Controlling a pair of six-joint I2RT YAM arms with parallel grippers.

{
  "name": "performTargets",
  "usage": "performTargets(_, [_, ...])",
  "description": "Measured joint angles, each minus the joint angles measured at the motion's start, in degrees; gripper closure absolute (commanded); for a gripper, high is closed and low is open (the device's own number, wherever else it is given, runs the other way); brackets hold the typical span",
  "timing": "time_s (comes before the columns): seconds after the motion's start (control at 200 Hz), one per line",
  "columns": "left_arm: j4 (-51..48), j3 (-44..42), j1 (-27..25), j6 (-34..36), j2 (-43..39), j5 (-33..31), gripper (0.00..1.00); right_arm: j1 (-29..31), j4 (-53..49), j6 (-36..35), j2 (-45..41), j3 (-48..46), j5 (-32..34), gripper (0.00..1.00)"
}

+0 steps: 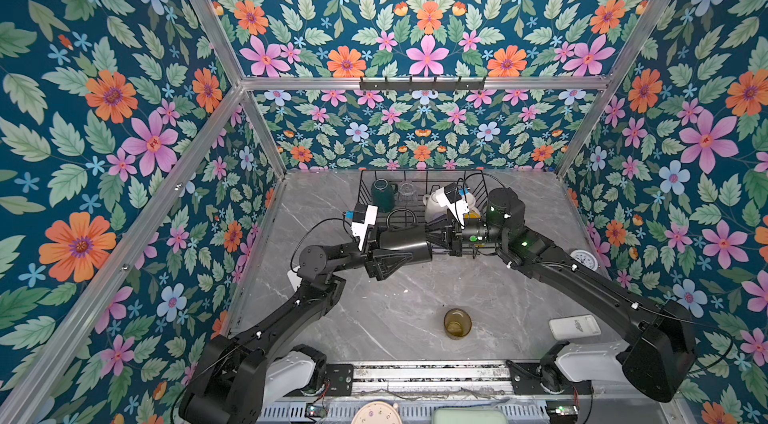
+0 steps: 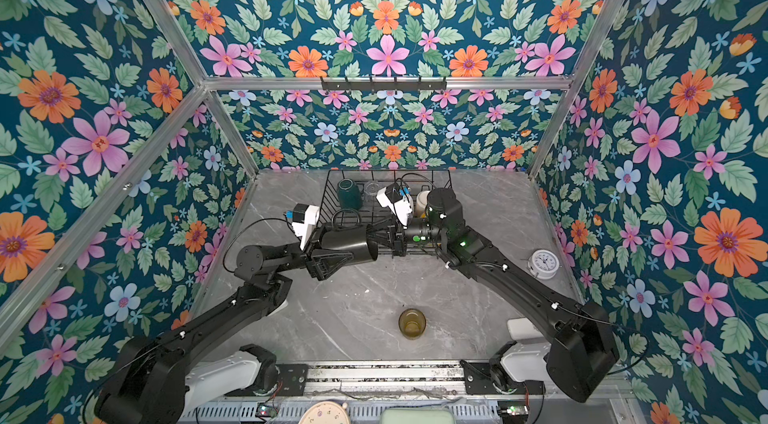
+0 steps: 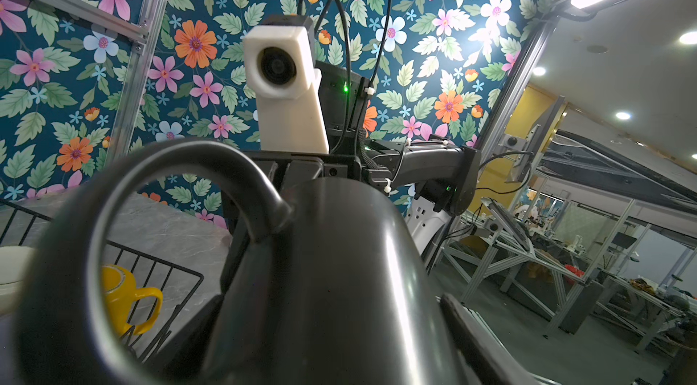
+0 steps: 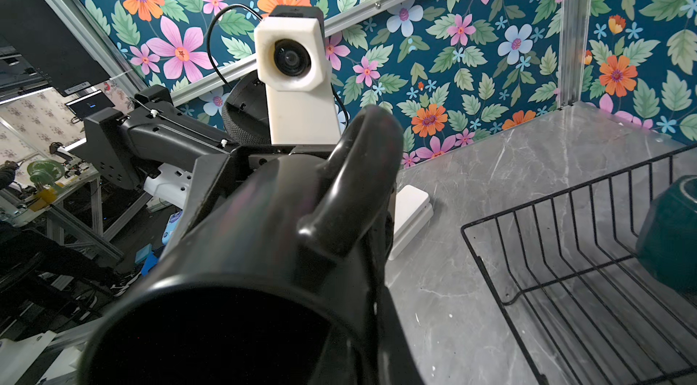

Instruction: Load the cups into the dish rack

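so biggest thing first: the dish rack (image 1: 365, 193) sits at the back of the marble table (image 1: 374, 309), and it's already part loaded. In both top views there's a dark green mug (image 1: 383, 193), a clear glass (image 1: 406, 191) and a white mug (image 1: 434, 199) in it, and the left wrist view shows a yellow mug (image 3: 117, 288) inside the wires too.

Both arms meet just in front of the rack's near edge with the black mug (image 1: 405, 243) lying on its side in the air between them, handle up, mouth toward the right arm. The left gripper (image 1: 397, 249) has its jaws set wide round the mug's body, a finger down each side, and it looks like it's gripping (how firmly, can't say). The right gripper (image 1: 433, 240) is closed tight at the mouth end, pinching the rim as far as I can make out, though the wrist view is mostly just the mug's dark opening.

So my read is this is a mid-air handover or regrip. Next move needs one side to let go only once the other really has the weight, otherwise the mug drops on the marble or clips the rack wire. After that it has to clear the near wall and go down in the free front-left part of the rack.

Left over: the amber glass (image 1: 457, 323) stands alone near the front of the table, well apart from everything. The little white clock (image 1: 584, 260) off to the right isn't part of the job
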Motion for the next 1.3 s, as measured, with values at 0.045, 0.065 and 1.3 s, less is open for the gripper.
performTargets(0.045, [0.0, 0.0, 0.0, -0.2, -0.1, -0.2, 0.9, 0.0, -0.1, 0.2, 0.0, 0.2, 0.0, 1.0])
performTargets(0.065, [0.0, 0.0, 0.0, -0.2, -0.1, -0.3, 0.92, 0.0, -0.1, 0.3, 0.1, 0.3, 0.1, 1.0])
performTargets(1.3, [-43.1, 11.0, -0.1, 21.9, -6.5, -12.2, 1.0, -4.9, -6.1, 6.8, -11.1, -7.3, 21.8, 0.04])
